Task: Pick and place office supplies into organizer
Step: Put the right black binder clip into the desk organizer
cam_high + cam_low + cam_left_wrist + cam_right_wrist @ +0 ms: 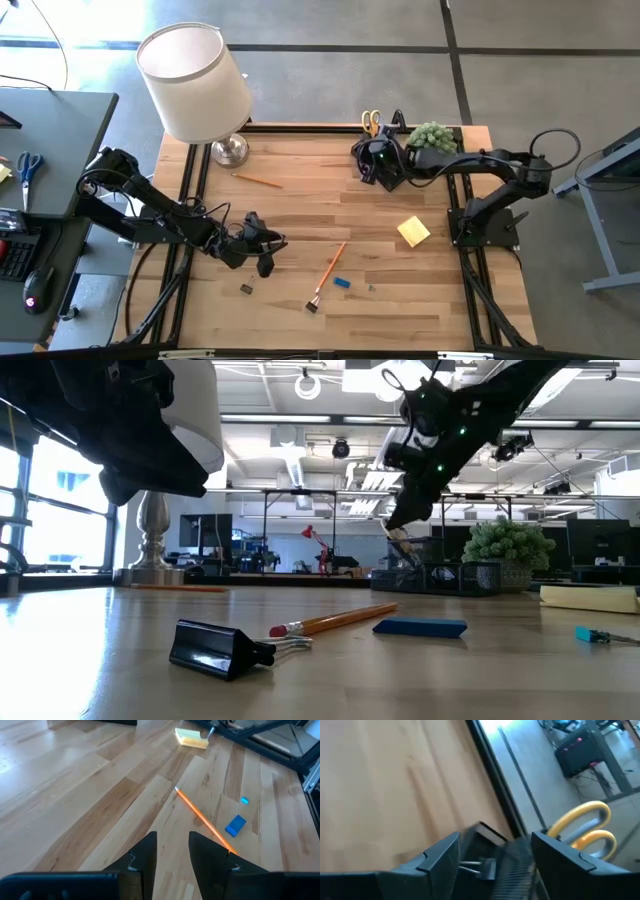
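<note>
Overhead: right hand [378, 165] hovers over the black organizer [392, 140] at the table's [300, 205] far edge; yellow-handled scissors [371, 122] stand inside. Left hand [262, 252] waits nearer, fingers slightly parted, empty. Right wrist: fingers [440, 857] spread wide, released, above a black clip [482, 867].

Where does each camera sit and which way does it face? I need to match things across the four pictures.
High view: above the table, looking straight down; shows both arms, the left gripper and right gripper.
Low view: at table-top height, looking level across; the right arm hangs over the organizer.
Left wrist view: looks past its own fingers at the table.
Right wrist view: looks past its own open fingers at the yellow-handled scissors.
Shared: the orange pencil and blue eraser show in the high, low and left wrist views.
</note>
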